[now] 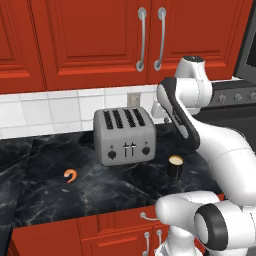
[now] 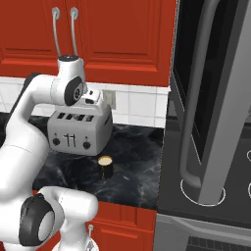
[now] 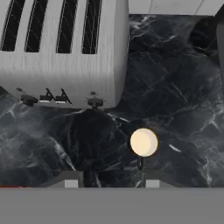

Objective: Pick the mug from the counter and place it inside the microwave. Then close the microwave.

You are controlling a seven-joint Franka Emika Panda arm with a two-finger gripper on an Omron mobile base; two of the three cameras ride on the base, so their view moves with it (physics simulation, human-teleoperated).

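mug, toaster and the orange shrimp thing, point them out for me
mug (image 1: pixel 175 161): left base view, on its cream top
toaster (image 1: pixel 124 150): left base view, on its front face
orange shrimp-like item (image 1: pixel 71 175): left base view, on its curled body

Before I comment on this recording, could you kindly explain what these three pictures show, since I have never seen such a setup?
A white robot arm stands at a kitchen counter. Two pictures come from cameras behind it, left and right; the third looks down from its hand. On the counter sit a silver toaster, a small dark mug with a cream top, and an orange shrimp-like item. At the right hangs the microwave's open door. The gripper hovers above the mug with its tips apart, holding nothing.
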